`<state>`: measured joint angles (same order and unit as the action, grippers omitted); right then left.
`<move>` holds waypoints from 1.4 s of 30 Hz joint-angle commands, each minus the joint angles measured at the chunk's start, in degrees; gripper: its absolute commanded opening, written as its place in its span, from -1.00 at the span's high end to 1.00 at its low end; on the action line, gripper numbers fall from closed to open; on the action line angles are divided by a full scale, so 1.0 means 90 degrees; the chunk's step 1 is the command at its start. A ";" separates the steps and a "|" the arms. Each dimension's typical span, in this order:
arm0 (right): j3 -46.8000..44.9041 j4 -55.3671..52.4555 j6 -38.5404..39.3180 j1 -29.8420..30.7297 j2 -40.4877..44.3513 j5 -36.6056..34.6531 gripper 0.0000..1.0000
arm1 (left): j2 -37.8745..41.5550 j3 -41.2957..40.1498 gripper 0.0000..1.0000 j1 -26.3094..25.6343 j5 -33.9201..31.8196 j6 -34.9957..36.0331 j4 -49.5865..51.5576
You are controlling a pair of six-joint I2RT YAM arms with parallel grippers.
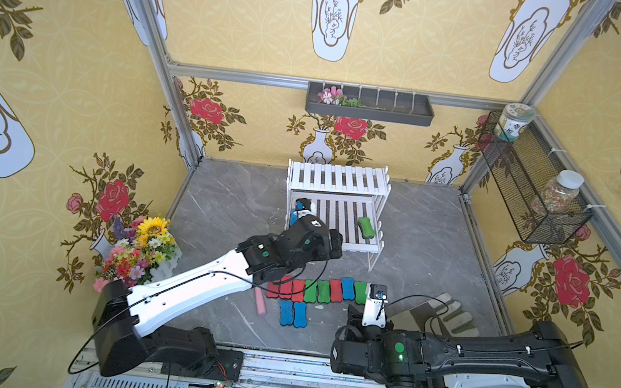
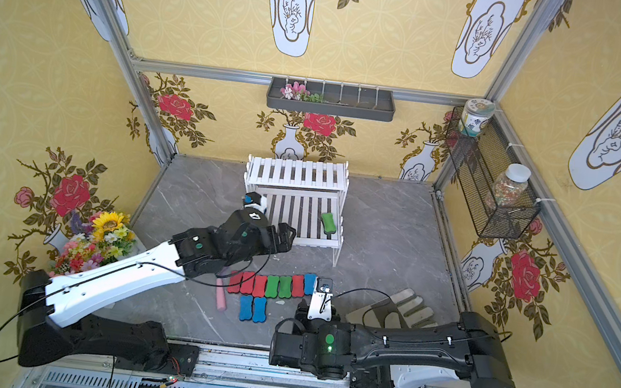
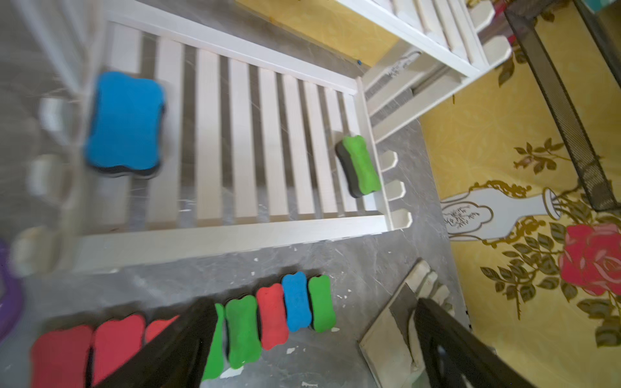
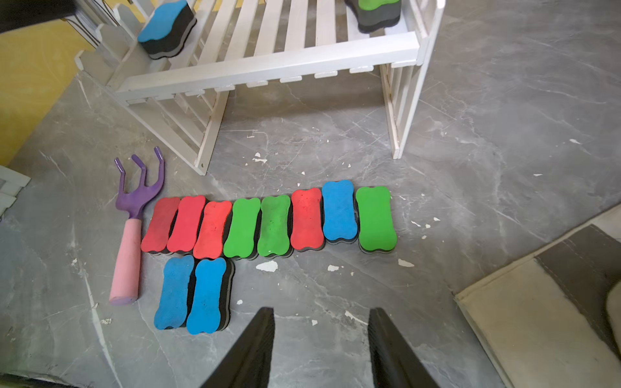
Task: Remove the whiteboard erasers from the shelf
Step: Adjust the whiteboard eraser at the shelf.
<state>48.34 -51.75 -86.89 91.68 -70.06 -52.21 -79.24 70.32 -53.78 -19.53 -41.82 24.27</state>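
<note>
Nearest, the right end effector (image 4: 321,312) hung open and empty over the grey marble table (image 4: 470,134); the left end effector (image 3: 314,302) gaped wide, also empty. Ten bone-shaped foam whiteboard erasers (image 4: 274,225) lay on the table. Two were left on the lower tier of the white slatted shelf (image 3: 235,238): a blue eraser (image 3: 124,124) and a green eraser (image 3: 359,166).

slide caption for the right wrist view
Ten bone-shaped foam erasers on the grey table beside a purple pink-handled fork; two still on the white slatted shelf.
</note>
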 commanded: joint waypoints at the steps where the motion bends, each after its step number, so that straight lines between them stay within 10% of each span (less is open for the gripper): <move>1: -0.0263 -0.0262 -0.0710 0.0278 0.0002 -0.0421 0.01 | -0.0751 0.0631 -0.94 0.0047 0.0516 0.0590 -0.0415; 13: -0.0191 -0.3351 -0.3592 0.0913 0.0388 -0.1021 -0.01 | -0.2558 0.1774 -0.85 0.0321 0.0470 0.0487 -0.0378; 42: -0.1246 -0.3060 -0.3360 0.0927 0.1718 -0.0873 -0.09 | -0.4757 0.4200 -0.28 0.0215 -0.0630 0.0581 0.1416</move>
<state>36.23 -78.02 -118.15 100.01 -53.91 -58.78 -122.06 109.03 -52.03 -23.70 -36.53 33.47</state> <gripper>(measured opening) 0.545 0.653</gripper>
